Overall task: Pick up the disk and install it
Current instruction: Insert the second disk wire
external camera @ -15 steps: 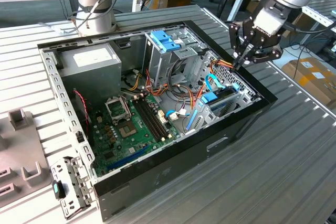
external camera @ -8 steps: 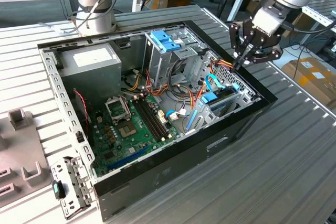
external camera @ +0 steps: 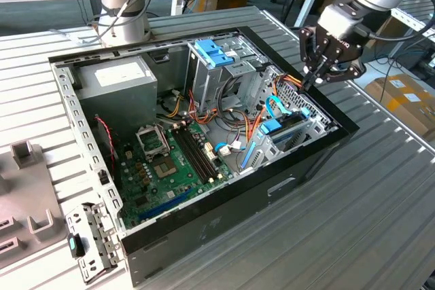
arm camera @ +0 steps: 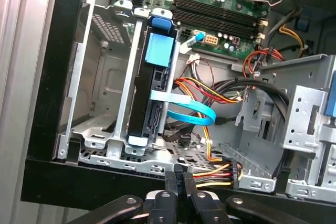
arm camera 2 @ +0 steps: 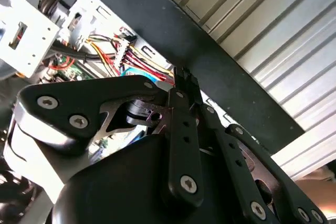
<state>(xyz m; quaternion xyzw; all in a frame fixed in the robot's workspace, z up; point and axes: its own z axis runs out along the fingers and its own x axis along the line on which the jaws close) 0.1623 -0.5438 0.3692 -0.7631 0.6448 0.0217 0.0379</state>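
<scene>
Open computer case flat on a slatted metal table, side panel off, motherboard exposed inside. At the exterior view's right, the gripper poised just above the case's rim, beside the lower drive cage. Fingers pressed together in both wrist views, tips meeting, pinching nothing. Just under the tips, a bundle of red, yellow and orange wires ending in a black connector, close to the fingers but apart from them. The disk standing on edge inside the drive cage, between its metal walls, with a blue plastic tab at its end toward the motherboard. In the exterior view, the same disk seated in the cage next to the case wall on the exterior view's right, below the gripper and clear of it. A flat light-blue cable looping from the disk's side. Further back in the case, a grey power-supply box and a blue bracket atop the upper cage, both well apart from the gripper.
</scene>
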